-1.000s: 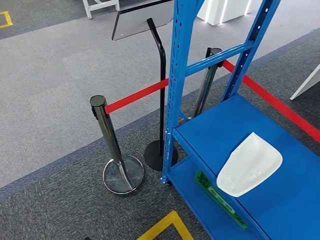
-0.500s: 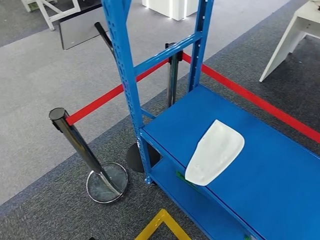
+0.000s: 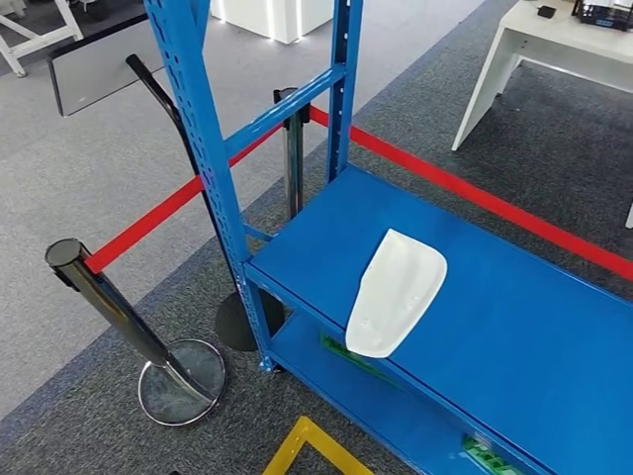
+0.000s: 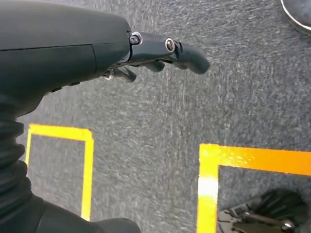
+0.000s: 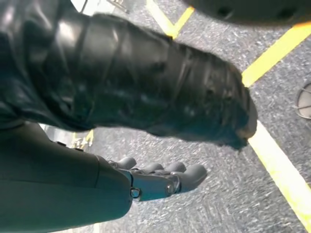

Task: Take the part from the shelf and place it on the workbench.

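1. The left hand is seen in the left wrist view hanging over grey carpet, its fingers stretched out loosely and nothing held in them.
2. The right hand is seen in the right wrist view, likewise over carpet, with fingers extended side by side and nothing grasped.
3. Yellow floor tape is laid in lines on the carpet beneath both hands.
4. Against the earlier head pictures the whole scene has slid to the left, so the camera has turned; more of the shelf is now taken in, and a white table has come into the top right corner.
5. The part, a white curved shell, is lying on the upper blue board of the shelf, close to the front edge and nearer the left front corner post; its narrow end just reaches the front edge.
6. The part is lying well apart from both hands, which hang low by the floor.
7. Bare blue board is seen to the right of the part and behind it.
8. A red barrier belt is stretched behind the shelf, and a tilted chrome post is standing on the floor to the left of the shelf.
9. A green object is lying on the lower board under the front edge.
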Robot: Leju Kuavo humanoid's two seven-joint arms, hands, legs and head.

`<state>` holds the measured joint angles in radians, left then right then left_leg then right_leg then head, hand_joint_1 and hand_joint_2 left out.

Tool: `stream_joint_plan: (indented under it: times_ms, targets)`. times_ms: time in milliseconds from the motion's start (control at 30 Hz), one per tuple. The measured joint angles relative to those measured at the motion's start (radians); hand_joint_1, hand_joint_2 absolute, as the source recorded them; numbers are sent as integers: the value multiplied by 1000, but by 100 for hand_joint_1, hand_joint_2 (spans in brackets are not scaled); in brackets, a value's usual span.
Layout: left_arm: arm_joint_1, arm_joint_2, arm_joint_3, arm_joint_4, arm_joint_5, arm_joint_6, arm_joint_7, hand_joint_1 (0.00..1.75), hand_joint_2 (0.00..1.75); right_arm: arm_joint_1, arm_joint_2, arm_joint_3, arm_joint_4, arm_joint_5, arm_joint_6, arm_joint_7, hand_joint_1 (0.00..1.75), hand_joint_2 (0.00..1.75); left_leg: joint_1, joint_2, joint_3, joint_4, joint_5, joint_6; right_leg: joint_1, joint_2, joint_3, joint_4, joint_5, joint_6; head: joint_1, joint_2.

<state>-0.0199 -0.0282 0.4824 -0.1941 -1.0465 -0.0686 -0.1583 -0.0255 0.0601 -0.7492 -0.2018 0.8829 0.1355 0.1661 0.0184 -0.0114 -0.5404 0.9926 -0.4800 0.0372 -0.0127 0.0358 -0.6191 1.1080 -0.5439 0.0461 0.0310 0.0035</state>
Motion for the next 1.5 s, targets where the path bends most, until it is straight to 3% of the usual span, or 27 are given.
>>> stream_joint_plan:
  times_ms: [67, 100, 133, 200, 267, 333, 400, 467, 533, 600, 633, 700, 767, 833, 900, 967, 1033, 1100, 1133, 1167, 1267, 1333, 1400, 1433, 1500]
  targets:
    - [4, 1, 0, 0, 0, 0, 1, 0, 175, -4, 1, 0, 0, 0, 0, -3, 0, 0, -1, 27, 0, 0, -1, 3, -2, -25, -66, 130, -59, 8, 5, 0]
    - [5, 1, 0, 0, -1, 0, 1, 0, 175, -4, 1, 0, 0, 0, 0, -3, 0, 0, -2, 40, 0, 0, -2, 2, -3, -28, -85, 169, -67, 12, 5, 0]
    - [4, 0, 0, 0, -1, 0, 2, 0, 175, -3, 1, 0, 0, 0, 0, -4, 0, 0, -2, 52, 1, 0, -3, 1, -5, -32, -84, 170, -56, 15, 5, 0]
    - [2, -2, 0, 0, -2, 0, 3, 0, 175, -1, 0, 0, 0, 2, -1, -4, 0, 0, 0, 72, 7, 1, -8, -6, -8, -51, -24, 62, 9, 16, 7, 0]
    - [2, -4, 0, 0, -5, 2, 7, 0, 175, -4, 0, 0, 0, 3, -1, -5, 0, 0, -4, 91, 13, 4, -14, -17, -5, -86, 44, -64, 55, 8, 11, 0]
    - [1, -3, 0, 0, -8, 5, 10, 0, 175, -6, 0, -1, 0, 5, -1, -7, 0, 0, -8, 108, 16, 7, -18, -29, 0, -95, 63, -101, 62, -8, 9, 0]
    - [-3, -3, 1, 0, -10, 7, 11, 0, 175, -3, 0, -1, 0, 6, -1, -8, 0, 0, -5, 116, 20, 8, -21, -40, 0, -75, 62, -100, 66, -25, 5, 0]
    - [-5, -4, 1, 0, -12, 10, 11, 0, 175, -3, 1, -4, 0, 7, 0, -9, 0, 0, 0, 83, 8, 46, -52, -49, -3, -59, 63, -103, 70, -39, 2, 0]
    - [-2, -4, 1, 0, -14, 11, 12, 0, 175, -5, 1, -7, 0, 8, 1, -8, 0, 0, 1, 36, -44, 164, -117, -53, -3, -39, 62, -104, 72, -49, -4, 0]
    - [3, -4, 2, 0, -17, 12, 14, 0, 175, -5, 1, -9, 0, 8, 0, -9, 0, 0, 1, 23, -102, 286, -160, -51, 2, -13, 61, -104, 73, -54, -7, 0]
    - [4, -4, 4, 0, -18, 13, 15, 0, 175, -5, 1, -10, 0, 8, 0, -9, 0, 0, 0, 21, -112, 302, -154, -48, 4, 0, 62, -103, 73, -55, -8, 0]
    - [4, -3, 5, 0, -20, 14, 15, 0, 175, -4, 2, -13, 0, 8, 1, -9, 0, 0, -3, 10, -80, 220, -87, -37, 8, 26, 64, -103, 73, -54, -8, 0]
    - [3, -2, 6, 0, -21, 14, 15, 0, 175, -5, 3, -15, 1, 9, 1, -9, 0, 0, -5, -30, -25, 87, -24, -20, 10, 50, 63, -100, 73, -51, -8, 0]
    - [3, -1, 6, 0, -21, 14, 17, 0, 175, -6, 5, -16, 1, 9, 2, -10, 0, 0, -6, -57, -2, 27, -11, -13, 9, 70, 54, -96, 76, -42, -8, 0]
    - [3, -1, 7, 0, -22, 15, 18, 0, 175, -4, 5, -18, 1, 10, 2, -11, 0, 0, -6, -41, 0, 16, -10, -12, 5, 88, 43, -96, 79, -28, -9, 0]
    - [0, -3, 10, 0, -23, 16, 19, 0, 175, -1, 5, -21, 1, 11, 2, -12, 0, 0, -2, -20, 5, 3, -4, -7, 6, 60, 26, -70, 61, -17, -4, 0]
    - [0, -4, 15, 0, -24, 17, 19, 0, 175, -3, 5, -25, 1, 11, 2, -12, 0, 0, -1, 4, 9, -3, -1, -1, 6, 6, -21, 22, 7, -7, 6, 0]
    - [3, -4, 20, 0, -24, 17, 19, 0, 175, -5, 6, -25, 1, 11, 3, -13, 0, 0, -3, 32, 9, -2, -3, 2, 0, -20, -76, 134, -38, 0, 11, 0]
    - [4, -4, 21, 0, -24, 17, 19, 0, 175, -5, 6, -25, 1, 11, 3, -14, 0, 0, -3, 46, 9, -2, -4, 1, -3, -27, -87, 157, -37, 3, 11, 0]
    - [4, -5, 22, 0, -24, 17, 19, 0, 175, -4, 6, -25, 1, 12, 3, -14, 0, 0, -2, 58, 10, -2, -5, -1, -6, -33, -79, 144, -19, 5, 12, 0]
    - [2, -6, 23, 0, -25, 17, 19, 0, 175, -4, 6, -25, 1, 13, 1, -15, 0, 0, -1, 89, 18, 1, -14, -16, -8, -76, 16, -30, 61, 6, 14, 0]
    - [1, -4, 23, 0, -25, 17, 19, 0, 175, -6, 6, -25, 1, 14, 1, -15, 0, 0, -6, 106, 23, 5, -20, -29, -4, -93, 50, -90, 70, -8, 13, 0]
    - [-2, -4, 24, 0, -25, 17, 19, 0, 175, -4, 6, -25, 1, 14, 2, -15, 0, 0, -7, 120, 27, 5, -22, -38, -1, -76, 48, -89, 69, -27, 8, 0]
    - [-4, -4, 24, 0, -25, 17, 19, 0, 175, -2, 6, -25, 2, 14, 2, -15, 0, 0, -5, 115, 28, 10, -28, -42, -2, -68, 47, -89, 70, -33, 6, 0]
    - [-4, -6, 24, 0, -25, 18, 19, 0, 175, -2, 6, -25, 2, 15, 0, -15, 0, 0, 0, 77, 6, 67, -70, -50, -4, -52, 45, -90, 73, -46, 3, 0]
